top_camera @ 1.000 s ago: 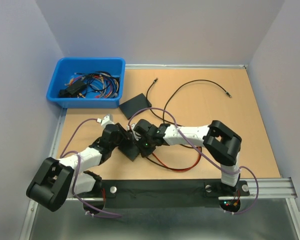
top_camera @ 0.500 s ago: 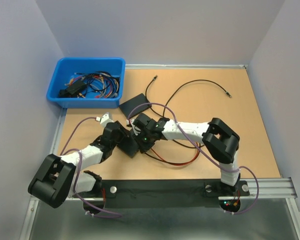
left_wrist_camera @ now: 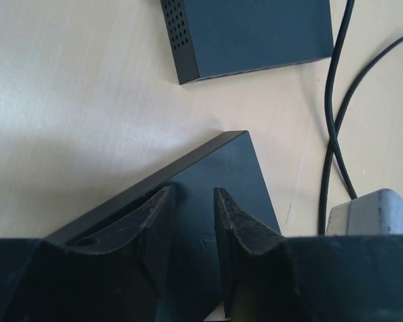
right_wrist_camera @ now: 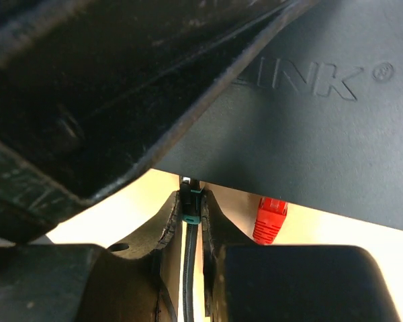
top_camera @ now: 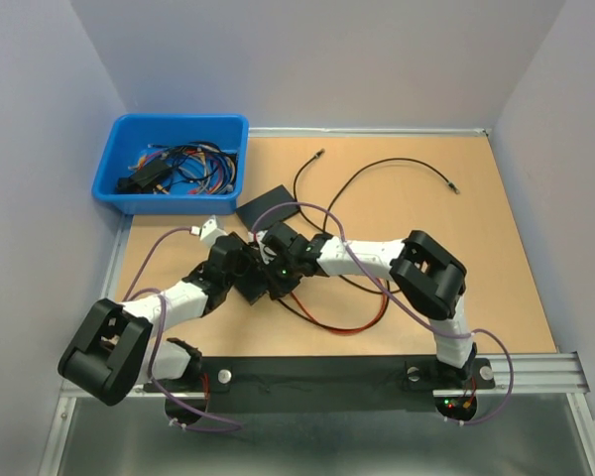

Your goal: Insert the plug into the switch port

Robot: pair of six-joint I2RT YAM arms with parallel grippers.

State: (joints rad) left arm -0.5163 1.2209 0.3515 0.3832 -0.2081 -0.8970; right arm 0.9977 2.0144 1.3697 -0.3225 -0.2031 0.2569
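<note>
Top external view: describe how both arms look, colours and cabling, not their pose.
The left arm and right arm have white links and bulky black joints. A purple cable loops along each. A green light glows on the right wrist. The left tool and right tool have dark, scuffed fingers.

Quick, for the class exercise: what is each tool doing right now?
Left tool: on the switch; it is part open, not gripping.
Right tool: closed on the black plug.
</note>
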